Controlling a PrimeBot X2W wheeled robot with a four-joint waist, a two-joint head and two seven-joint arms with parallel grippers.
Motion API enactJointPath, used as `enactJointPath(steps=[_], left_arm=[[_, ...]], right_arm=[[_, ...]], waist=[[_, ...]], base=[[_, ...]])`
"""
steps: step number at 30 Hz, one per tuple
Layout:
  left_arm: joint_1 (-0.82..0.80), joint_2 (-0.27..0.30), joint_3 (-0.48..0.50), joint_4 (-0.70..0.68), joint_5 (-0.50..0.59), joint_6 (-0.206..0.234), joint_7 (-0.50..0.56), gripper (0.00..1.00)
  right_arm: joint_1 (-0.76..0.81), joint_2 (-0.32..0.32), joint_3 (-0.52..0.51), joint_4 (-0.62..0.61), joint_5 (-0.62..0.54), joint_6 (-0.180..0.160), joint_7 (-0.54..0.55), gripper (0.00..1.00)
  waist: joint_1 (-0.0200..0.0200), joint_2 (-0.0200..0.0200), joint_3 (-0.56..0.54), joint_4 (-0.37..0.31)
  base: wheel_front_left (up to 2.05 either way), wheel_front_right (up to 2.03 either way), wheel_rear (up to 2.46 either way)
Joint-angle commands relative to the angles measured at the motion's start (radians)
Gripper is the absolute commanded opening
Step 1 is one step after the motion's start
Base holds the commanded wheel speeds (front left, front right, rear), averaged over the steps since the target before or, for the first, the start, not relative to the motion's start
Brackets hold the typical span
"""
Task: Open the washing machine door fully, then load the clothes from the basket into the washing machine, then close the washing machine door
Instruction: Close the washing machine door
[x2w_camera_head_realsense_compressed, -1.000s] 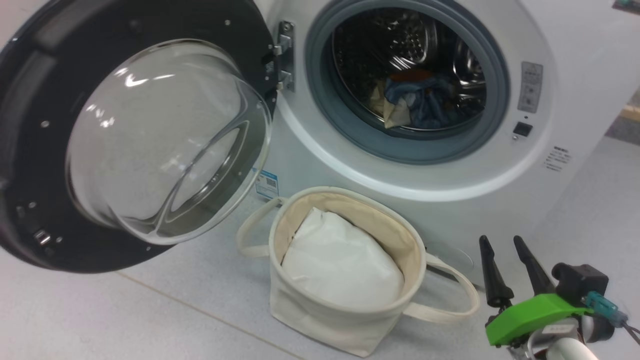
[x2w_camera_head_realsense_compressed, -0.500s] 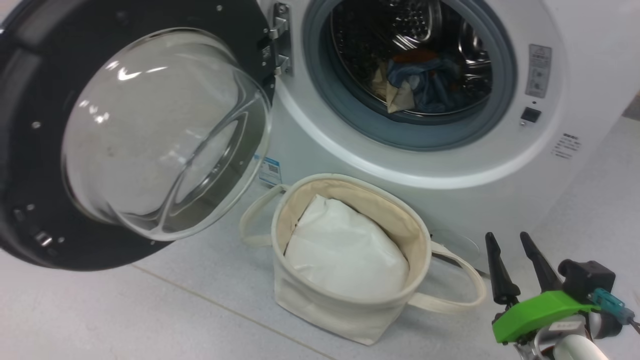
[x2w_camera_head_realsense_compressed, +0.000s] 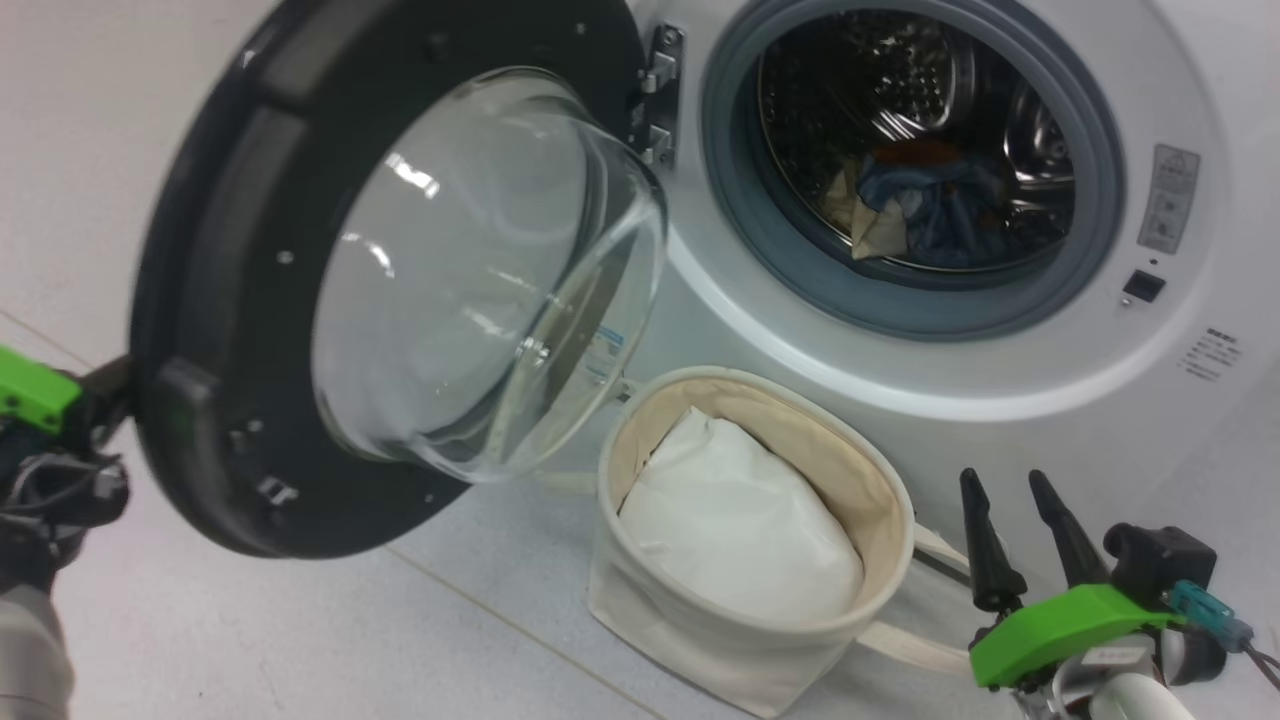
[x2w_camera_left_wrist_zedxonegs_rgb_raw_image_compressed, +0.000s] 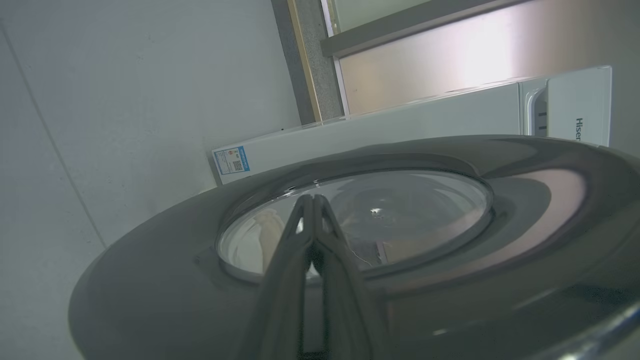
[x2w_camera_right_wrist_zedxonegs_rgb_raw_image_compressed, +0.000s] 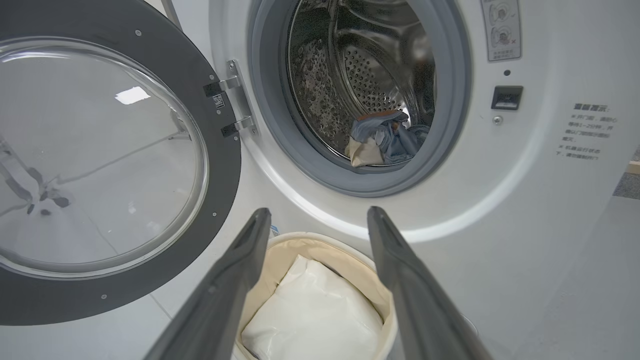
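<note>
We see the glossy black washing machine door (x2w_camera_head_realsense_compressed: 200, 300) open over pale floor (x2w_camera_head_realsense_compressed: 300, 640) — left gripper (x2w_camera_left_wrist_zedxonegs_rgb_raw_image_compressed: 312, 199) pinched together, right gripper (x2w_camera_right_wrist_zedxonegs_rgb_raw_image_compressed: 320, 215) spread, empty.

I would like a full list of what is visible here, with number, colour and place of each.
washing machine: one, white, back right, drum open.
washing machine door: one, black with clear glass bowl, swung open at left.
clothes: one heap, blue and cream, inside the drum.
basket: one, cream, on the floor before the machine.
padding: one, white, inside the basket.
label sticker: one, blue, low on the machine's front.
left gripper: one, dark fingers together, at the door's outer face.
right gripper: one, dark fingers apart, lower right, near the basket.
</note>
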Motion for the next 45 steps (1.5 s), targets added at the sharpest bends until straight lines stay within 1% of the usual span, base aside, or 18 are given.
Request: enactJointPath(steps=[1,6,11,13,18,21,22,24,27,30,32,33,36,41,45], left_arm=[[-0.022,0.024,-0.001,-0.048,-0.009,-0.012,0.029,0.0],[0.032,-0.033,-0.045,-0.15,-0.023,-0.014,0.132,0.0],[0.105,-0.089,-0.086,-0.293,-0.031,-0.013,0.214,0.0],[0.137,-0.113,-0.104,-0.359,-0.034,-0.003,0.253,0.0],[0.229,-0.171,-0.147,-0.557,-0.041,0.049,0.35,0.0],[0.286,-0.197,-0.166,-0.686,-0.046,0.088,0.393,0.0],[0.321,-0.213,-0.18,-0.772,-0.047,0.111,0.412,0.0],[0.35,-0.227,-0.197,-0.851,-0.05,0.132,0.425,0.0],[0.383,-0.242,-0.221,-0.942,-0.055,0.16,0.441,0.0],[0.407,-0.251,-0.242,-1.004,-0.064,0.182,0.451,0.0],[0.418,-0.255,-0.255,-1.035,-0.069,0.191,0.453,0.0],[0.418,-0.255,-0.255,-1.035,-0.069,0.191,0.453,0.0],[0.424,-0.261,-0.269,-1.066,-0.08,0.201,0.441,0.0],[0.418,-0.265,-0.278,-1.07,-0.07,0.198,0.378,0.0],[0.4,-0.266,-0.267,-1.036,-0.049,0.18,0.301,0.0]], right_arm=[[-0.029,-0.006,0.005,-0.024,0.004,0.007,-0.012,1.0],[-0.027,0.007,0.003,-0.017,0.007,0.007,-0.012,1.0],[-0.021,0.019,-0.004,-0.018,0.012,0.007,-0.012,1.0],[-0.015,0.022,-0.01,-0.02,0.012,0.007,-0.012,1.0],[0.009,0.029,-0.037,-0.028,0.005,0.007,-0.012,1.0],[0.019,0.034,-0.043,-0.032,-0.001,0.007,-0.012,1.0],[0.024,0.035,-0.045,-0.034,-0.004,0.007,-0.012,1.0],[0.027,0.036,-0.05,-0.035,-0.006,0.007,-0.012,1.0],[0.024,0.037,-0.052,-0.039,-0.011,0.007,-0.012,1.0],[0.02,0.037,-0.055,-0.043,-0.015,0.007,-0.012,1.0],[0.018,0.037,-0.057,-0.045,-0.017,0.007,-0.012,1.0],[0.018,0.037,-0.057,-0.045,-0.017,0.007,-0.012,1.0],[0.015,0.039,-0.058,-0.047,-0.019,0.007,-0.012,1.0],[0.006,0.043,-0.057,-0.053,-0.023,0.007,-0.012,1.0],[0.002,0.038,-0.063,-0.057,-0.028,0.007,-0.012,1.0]], waist=[[0.0,-0.0001,-0.011,0.011],[0.0,-0.0001,-0.017,0.021],[0.0,-0.0001,-0.024,0.024],[0.0,-0.0001,-0.027,0.022],[0.0,-0.0001,-0.04,0.009],[0.0,-0.0001,-0.039,-0.014],[0.0,-0.0001,-0.035,-0.031],[0.0,-0.0001,-0.031,-0.051],[0.0,-0.0001,-0.023,-0.089],[0.0,-0.0001,-0.017,-0.131],[0.0,-0.0001,-0.013,-0.16],[0.0,-0.0001,-0.013,-0.16],[0.0,-0.0001,-0.005,-0.206],[0.0,-0.0001,0.009,-0.296],[0.0,-0.0001,0.02,-0.379]], base=[[0.0,0.0,0.0],[0.0,0.0,0.0],[0.0,0.0,0.0],[0.0,0.0,0.0],[0.0,0.0,0.0],[0.0,0.0,0.0],[0.0,0.0,0.0],[0.0,0.0,0.0],[0.0,0.0,0.0],[0.0,0.0,0.0],[0.0,0.0,0.0],[0.0,0.0,0.0],[0.0,0.0,0.0],[0.0,0.0,0.0],[0.0,0.0,0.0]])
